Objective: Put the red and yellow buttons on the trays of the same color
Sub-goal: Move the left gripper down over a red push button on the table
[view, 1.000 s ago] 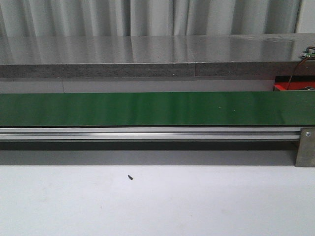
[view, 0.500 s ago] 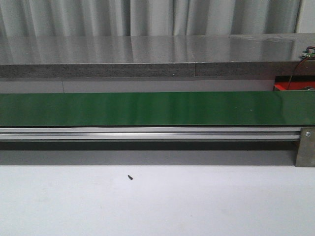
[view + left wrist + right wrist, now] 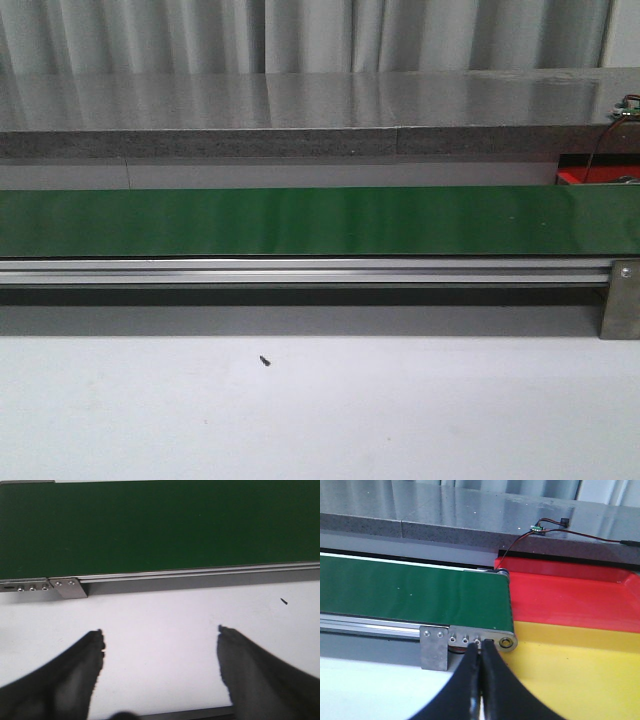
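Belt first: the long dark green conveyor belt (image 3: 300,221) is running across my whole front view on its silver aluminium rail (image 3: 300,270), and I am seeing no button anywhere on it, nor in either wrist view. Beyond its end the low bright red tray (image 3: 570,600) is sitting just beside the roller, with the flat yellow tray (image 3: 580,675) touching it on the nearer side. My left gripper (image 3: 160,645) is hovering wide open over the white table (image 3: 320,420), holding nothing. My right gripper (image 3: 481,652) is pressed fully closed, empty, near the belt's end bracket (image 3: 434,650). That is worrying me: if a button comes along, closed fingers could knock it off the belt, or it could drop unsorted into the red tray. The thin dark wire with a green tip (image 3: 540,529) could also snag.
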Controlling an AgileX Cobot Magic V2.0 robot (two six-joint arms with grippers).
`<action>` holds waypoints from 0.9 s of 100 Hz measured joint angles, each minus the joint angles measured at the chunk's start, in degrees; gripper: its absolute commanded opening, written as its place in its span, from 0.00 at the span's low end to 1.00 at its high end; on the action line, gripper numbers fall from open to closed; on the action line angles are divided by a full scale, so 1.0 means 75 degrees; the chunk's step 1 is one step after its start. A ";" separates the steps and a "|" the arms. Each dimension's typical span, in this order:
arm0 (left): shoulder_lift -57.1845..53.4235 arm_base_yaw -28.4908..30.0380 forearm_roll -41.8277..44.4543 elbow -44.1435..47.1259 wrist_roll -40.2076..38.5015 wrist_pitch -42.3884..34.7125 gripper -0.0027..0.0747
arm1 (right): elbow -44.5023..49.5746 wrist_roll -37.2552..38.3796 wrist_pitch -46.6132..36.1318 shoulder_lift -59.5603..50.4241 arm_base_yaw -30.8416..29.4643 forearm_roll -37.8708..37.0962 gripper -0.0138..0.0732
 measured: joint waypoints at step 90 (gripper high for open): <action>0.2281 0.4853 0.1929 -0.0005 -0.2032 -0.1658 0.86 | 0.0000 0.0000 0.0000 0.0000 0.0000 0.0000 0.05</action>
